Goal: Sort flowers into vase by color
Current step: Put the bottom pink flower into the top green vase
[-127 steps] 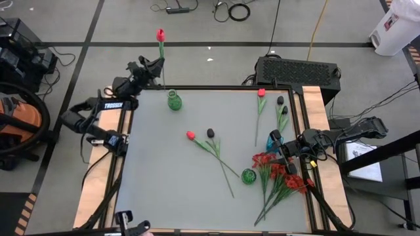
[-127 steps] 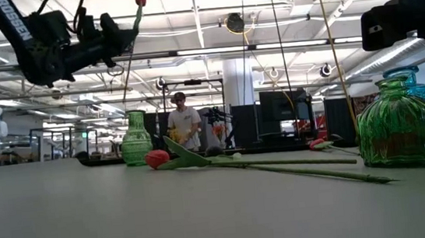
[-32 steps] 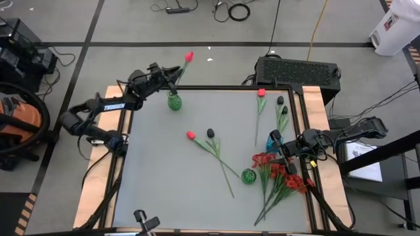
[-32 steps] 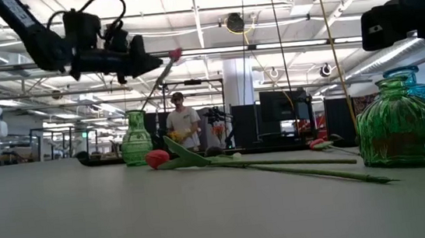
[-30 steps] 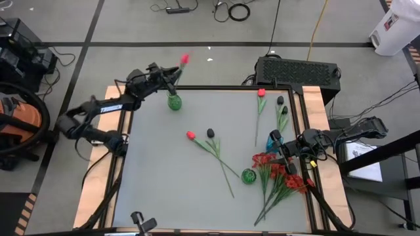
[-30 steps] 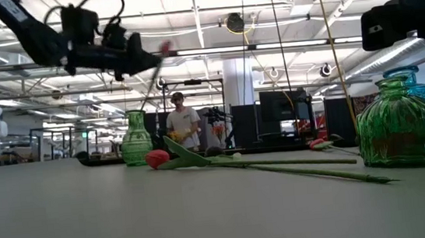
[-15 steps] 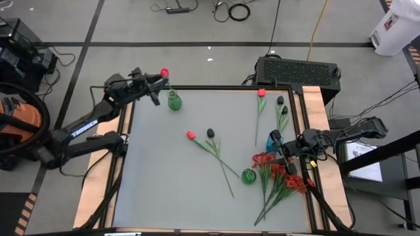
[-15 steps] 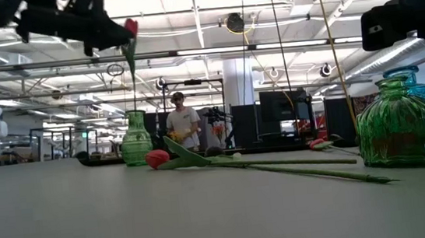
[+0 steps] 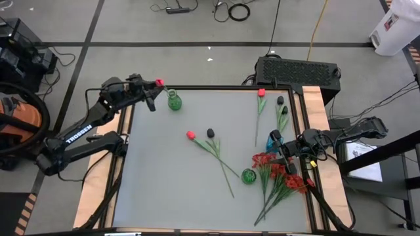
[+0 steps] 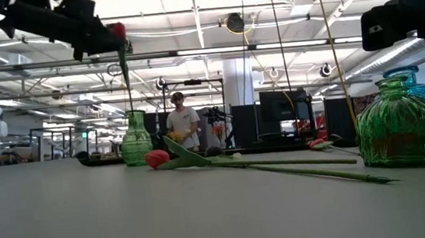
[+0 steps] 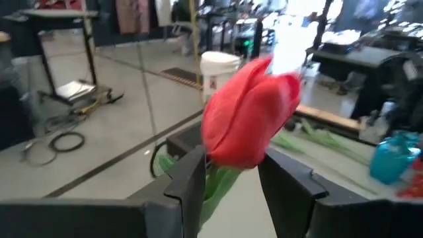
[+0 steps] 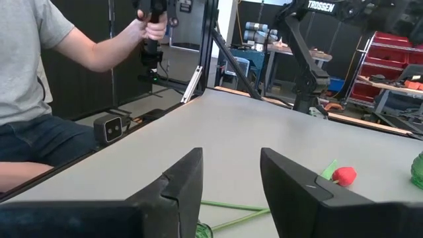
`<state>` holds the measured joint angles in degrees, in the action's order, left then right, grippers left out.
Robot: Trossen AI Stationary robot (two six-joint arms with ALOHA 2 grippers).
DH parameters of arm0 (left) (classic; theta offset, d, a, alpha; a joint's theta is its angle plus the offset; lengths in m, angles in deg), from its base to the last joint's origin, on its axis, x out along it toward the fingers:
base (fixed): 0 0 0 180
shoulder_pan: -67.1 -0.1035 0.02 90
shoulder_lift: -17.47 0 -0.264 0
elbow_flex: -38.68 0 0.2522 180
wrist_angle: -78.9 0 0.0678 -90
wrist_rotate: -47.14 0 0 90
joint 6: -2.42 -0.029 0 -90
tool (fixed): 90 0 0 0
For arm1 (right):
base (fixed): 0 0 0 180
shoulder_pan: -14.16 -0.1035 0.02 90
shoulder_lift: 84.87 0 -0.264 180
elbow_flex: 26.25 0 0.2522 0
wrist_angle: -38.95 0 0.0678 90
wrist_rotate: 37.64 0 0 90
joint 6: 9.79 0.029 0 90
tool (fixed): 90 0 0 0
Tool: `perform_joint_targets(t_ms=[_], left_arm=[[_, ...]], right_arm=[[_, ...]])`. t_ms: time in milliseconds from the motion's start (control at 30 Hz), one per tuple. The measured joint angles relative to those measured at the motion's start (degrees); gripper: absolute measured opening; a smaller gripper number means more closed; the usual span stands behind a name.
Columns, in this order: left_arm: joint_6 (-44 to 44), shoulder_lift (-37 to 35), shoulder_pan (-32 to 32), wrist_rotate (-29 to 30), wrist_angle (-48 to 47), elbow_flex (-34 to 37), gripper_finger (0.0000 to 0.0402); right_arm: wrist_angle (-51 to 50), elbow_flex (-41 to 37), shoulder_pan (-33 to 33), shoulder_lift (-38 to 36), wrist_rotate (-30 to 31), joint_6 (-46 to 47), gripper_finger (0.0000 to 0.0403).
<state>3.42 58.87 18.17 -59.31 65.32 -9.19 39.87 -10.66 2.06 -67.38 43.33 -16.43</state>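
red tulip | stem vertical, bud up, in green vase | left end effector part open around its stem

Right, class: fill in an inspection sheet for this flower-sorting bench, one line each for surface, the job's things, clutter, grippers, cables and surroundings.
Surface: grey table, wooden edge strips.
Job's things: red tulip standing in the far-left green vase; a red and a black tulip lying mid-table; more tulips far right; bushy red bunch near right; a second green vase and a blue vase.
Clutter: nothing seen.
Grippers: left gripper at the far-left corner, jaws part open around the tulip's stem just under the bud; right gripper waits at the right edge, jaws open and empty.
Cables: loose on the floor beyond the table.
Surroundings: seated person beside the table; another stands far behind.
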Motion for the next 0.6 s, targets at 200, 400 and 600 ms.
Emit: perform_joint_targets(t_ms=[200,400,600], left_arm=[[-4.7,5.4,0.0,5.1,-4.6,0.0,0.0144],[-7.4,8.1,0.0,7.6,-7.0,0.0,0.0144],[-7.9,6.3,0.0,7.6,-9.0,0.0,0.0144]], right_arm=[[0.0,0.0,0.0,0.0,0.0,0.0,0.0144],[0.0,0.0,0.0,0.0,0.0,0.0,0.0144],[0.0,0.0,0.0,0.0,0.0,0.0,0.0144]])
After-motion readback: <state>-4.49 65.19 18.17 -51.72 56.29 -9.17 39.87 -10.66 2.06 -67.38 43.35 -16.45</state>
